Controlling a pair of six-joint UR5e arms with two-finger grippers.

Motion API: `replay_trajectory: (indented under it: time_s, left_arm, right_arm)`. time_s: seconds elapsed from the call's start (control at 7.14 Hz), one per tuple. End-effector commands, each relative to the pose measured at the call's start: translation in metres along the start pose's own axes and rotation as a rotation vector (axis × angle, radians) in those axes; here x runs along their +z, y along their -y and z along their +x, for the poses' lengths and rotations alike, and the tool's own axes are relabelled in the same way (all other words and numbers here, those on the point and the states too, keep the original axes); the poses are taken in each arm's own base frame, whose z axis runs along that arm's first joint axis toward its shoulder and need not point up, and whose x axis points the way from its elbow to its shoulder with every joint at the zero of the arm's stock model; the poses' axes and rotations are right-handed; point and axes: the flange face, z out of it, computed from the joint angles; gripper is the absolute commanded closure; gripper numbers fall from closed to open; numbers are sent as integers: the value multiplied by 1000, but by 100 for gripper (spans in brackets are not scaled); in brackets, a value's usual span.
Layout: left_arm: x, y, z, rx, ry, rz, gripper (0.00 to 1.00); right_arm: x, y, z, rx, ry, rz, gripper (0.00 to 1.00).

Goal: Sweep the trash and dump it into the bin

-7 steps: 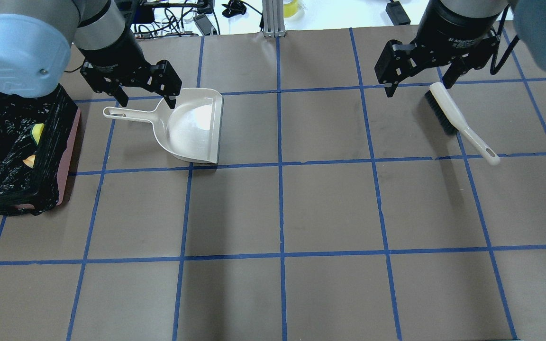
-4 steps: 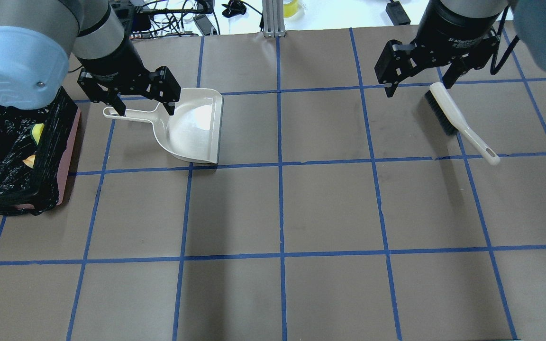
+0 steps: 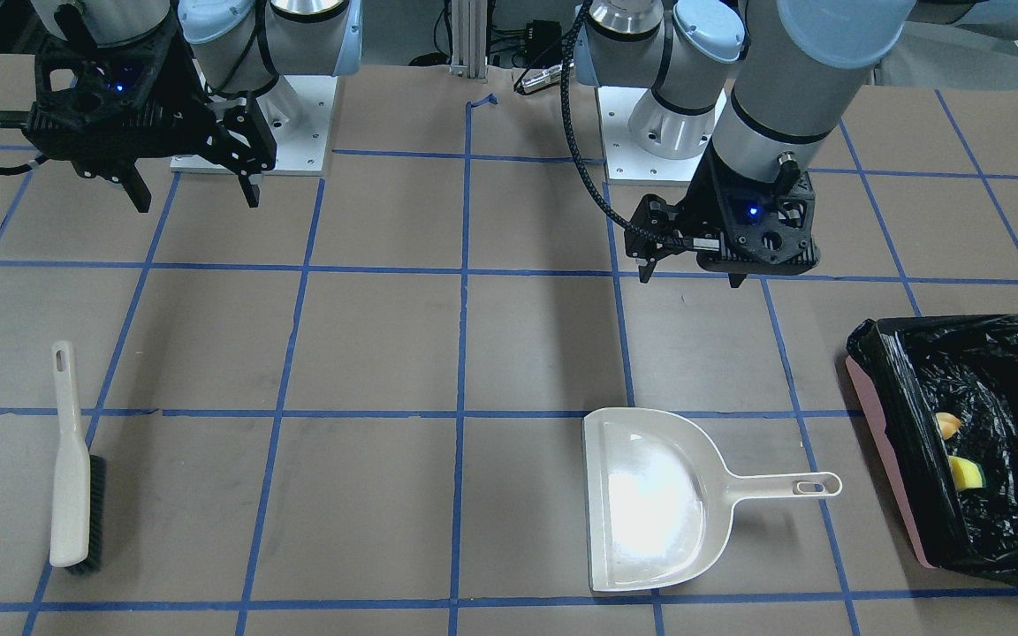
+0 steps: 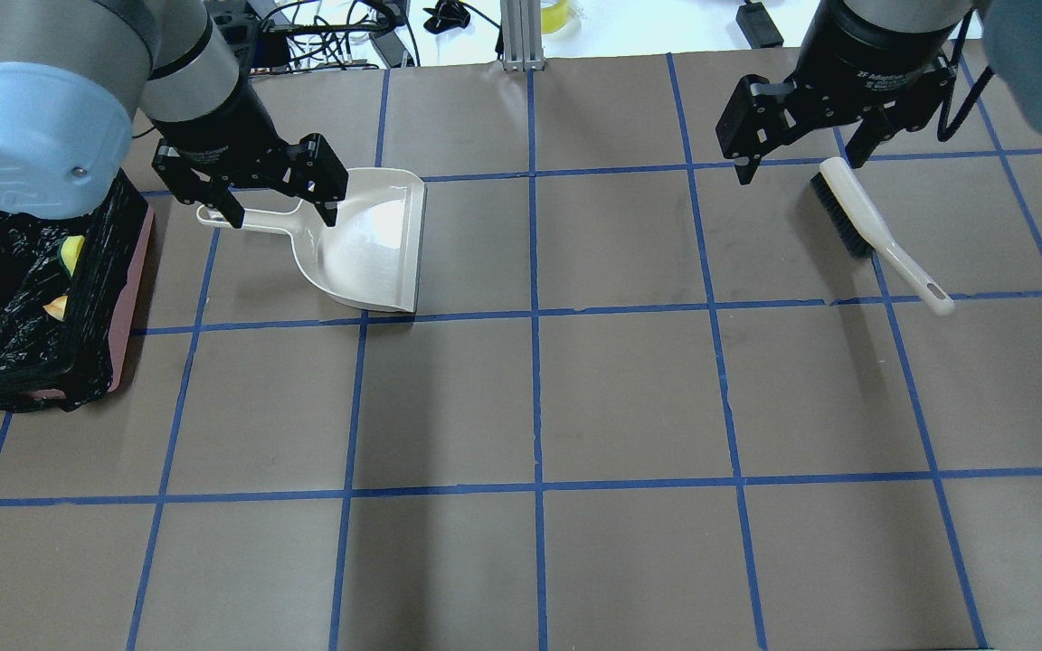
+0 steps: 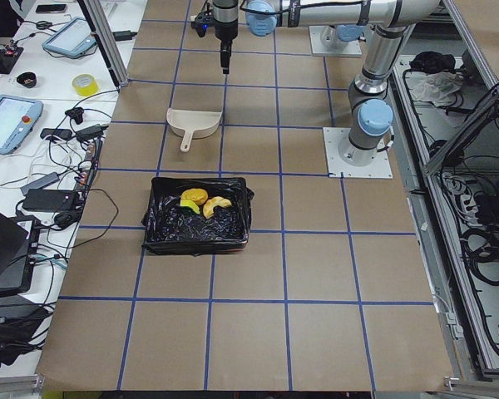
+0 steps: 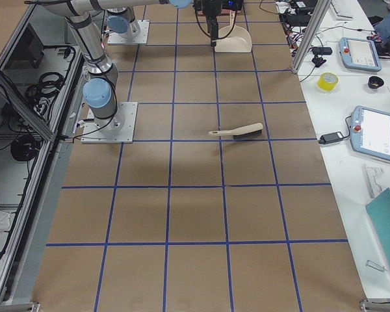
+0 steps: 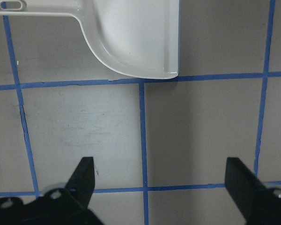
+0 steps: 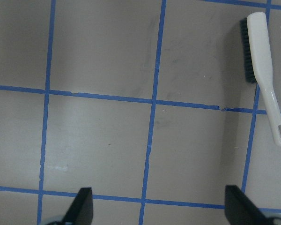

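The trash (image 5: 194, 197) lies inside the bin (image 5: 156, 237), at the robot's left end of the table (image 4: 530, 407). Only the left-end camera looks straight into the black liner and shows 3 scraps close together. In the overhead view the left arm covers part of the bin (image 4: 132, 298), so just 2 scraps show there, a yellow wedge (image 4: 73, 253) and a pale slice (image 4: 57, 309). The front view likewise shows 2.

The left gripper (image 4: 281, 212) has its fingers spread wide and holds nothing. From overhead its fingertips seem to straddle the handle of the dustpan (image 4: 367, 244). The front view corrects this: the left gripper (image 3: 692, 276) hangs apart from the dustpan (image 3: 650, 503), which lies flat on the table. The left wrist camera agrees, with bare table between the 2 fingers (image 7: 84, 176) and the dustpan (image 7: 136, 33) only at the top edge of the frame.

The right gripper (image 4: 797, 167) is also spread wide and holds nothing. Overhead it appears just beside the bristle end of the brush (image 4: 856, 217). In the front view the right gripper (image 3: 195, 199) is clearly apart from the brush (image 3: 72, 477). The right wrist camera puts the brush (image 8: 262, 65) in the upper right corner, lying on its side, bristles toward the frame's left.
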Motion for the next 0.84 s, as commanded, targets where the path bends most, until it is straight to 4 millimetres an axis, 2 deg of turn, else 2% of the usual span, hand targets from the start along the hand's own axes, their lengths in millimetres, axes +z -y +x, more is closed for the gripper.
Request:
replay_trajectory:
  time_s: [0.0, 0.42, 0.7]
  left_arm:
    - [5, -1, 0, 2, -2, -9, 0]
    - [7, 0, 1, -5, -11, -11, 0]
    - [-1, 1, 3, -16, -26, 4, 0]
  right_arm:
    - [1, 0, 0, 0, 0, -3, 0]
    - [-3, -1, -1, -1, 0, 6, 0]
    - [-3, -1, 0, 0, 0, 6, 0]
